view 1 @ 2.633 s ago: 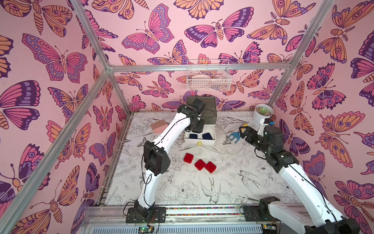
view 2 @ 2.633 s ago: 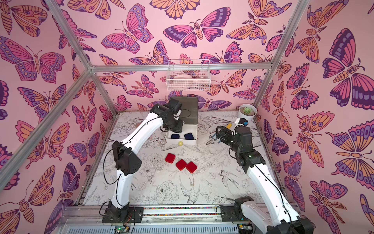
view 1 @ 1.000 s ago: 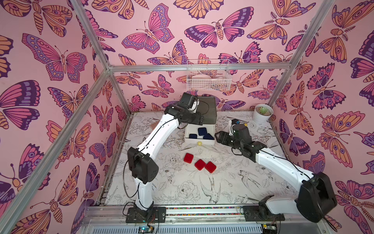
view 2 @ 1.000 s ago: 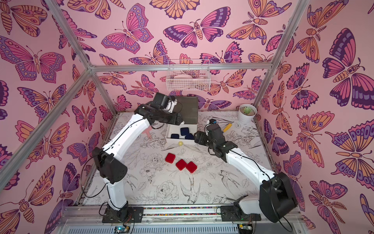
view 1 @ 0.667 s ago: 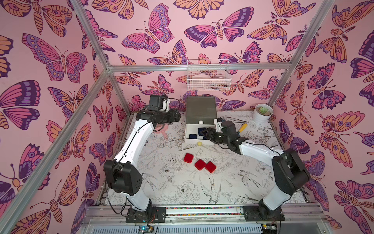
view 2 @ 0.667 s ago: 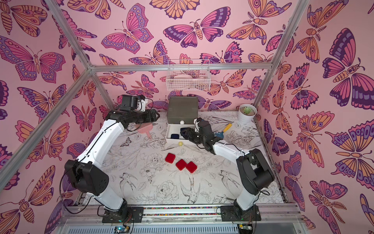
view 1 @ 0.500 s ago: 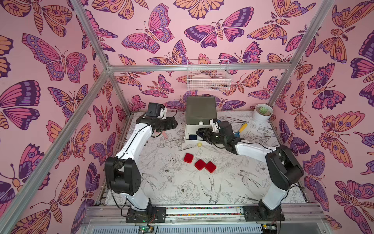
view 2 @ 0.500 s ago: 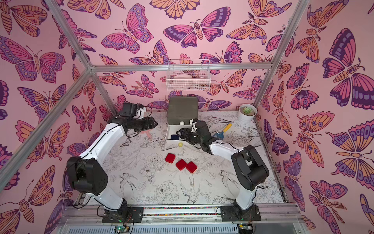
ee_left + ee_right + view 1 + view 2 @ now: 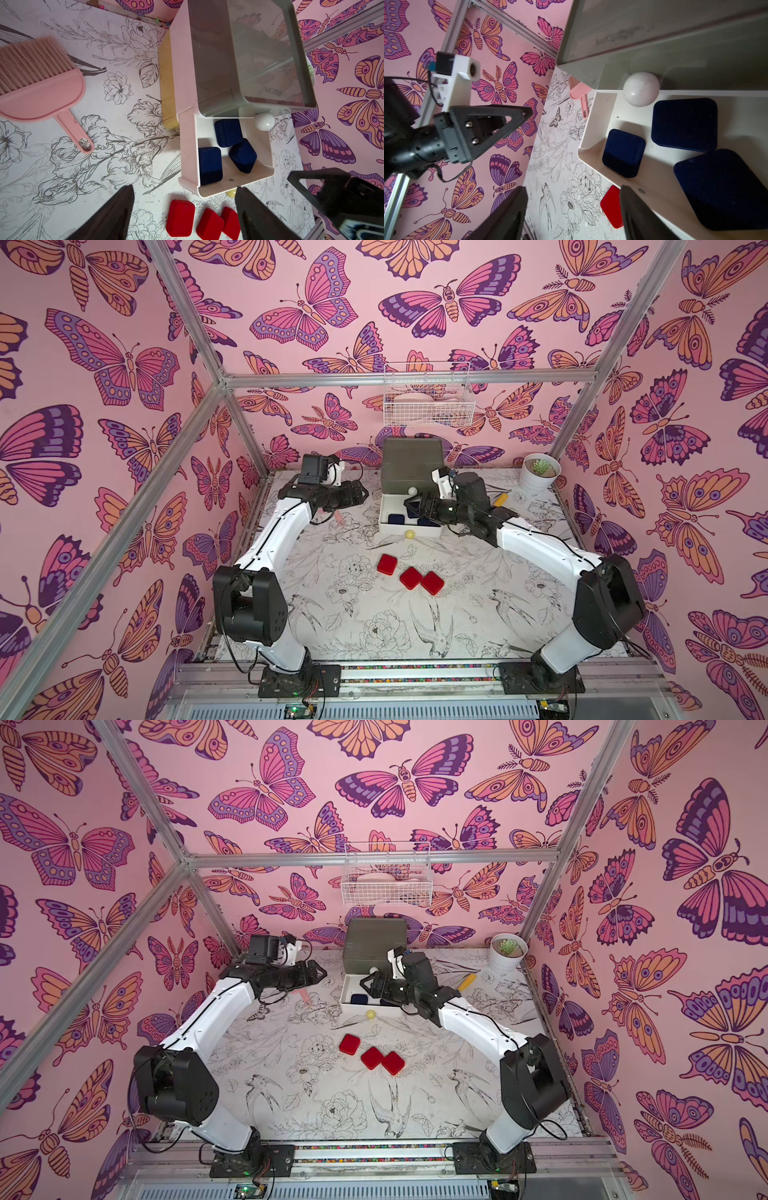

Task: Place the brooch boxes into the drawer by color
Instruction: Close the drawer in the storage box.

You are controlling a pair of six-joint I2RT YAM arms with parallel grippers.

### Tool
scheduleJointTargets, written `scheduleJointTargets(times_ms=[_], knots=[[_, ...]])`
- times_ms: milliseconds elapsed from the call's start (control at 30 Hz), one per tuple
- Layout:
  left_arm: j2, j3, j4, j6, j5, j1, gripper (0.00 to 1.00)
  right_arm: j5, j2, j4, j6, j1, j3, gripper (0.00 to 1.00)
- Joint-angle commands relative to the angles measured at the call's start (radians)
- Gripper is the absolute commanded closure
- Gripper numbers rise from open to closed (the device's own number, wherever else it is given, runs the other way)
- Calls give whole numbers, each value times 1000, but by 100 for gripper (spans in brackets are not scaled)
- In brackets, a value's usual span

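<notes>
My left gripper (image 9: 358, 497) hangs open and empty near the desk's far left corner. My right gripper (image 9: 573, 188) (just as wide, nothing held) hovers over the white tier (image 9: 262, 145) pulled out of the drawer (image 9: 409, 466) at the far edge. Three navy brooch boxes (image 9: 209, 165) lie inside it; three red ones (image 9: 410, 577) sit mid-desk.

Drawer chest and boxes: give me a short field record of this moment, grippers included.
white drawer: pulled open
inside it: three navy boxes
grey drawer: closed
red boxes: three, on the table in front of the chest
black boxes: none visible
left gripper: open, empty, beside the chest
right gripper: open, empty, at the white drawer
</notes>
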Motion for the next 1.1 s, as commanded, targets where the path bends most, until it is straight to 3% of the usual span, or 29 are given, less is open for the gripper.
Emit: scheduleJointTargets(times_ms=[0, 200, 433, 800, 1067], knots=[[-29, -46, 31, -5, -2, 6, 17, -45, -26, -102, -3, 13, -25, 25], [-29, -93, 46, -15, -22, 7, 17, -66, -83, -119, 100, 44, -136, 26], [-9, -112, 73, -34, 22, 8, 17, 44, -87, -12, 179, 48, -253, 29], [-16, -150, 76, -25, 6, 9, 16, 37, 107, 49, 149, 45, -137, 37], [-16, -161, 76, -25, 0, 8, 16, 39, 145, 67, 145, 34, -109, 42]])
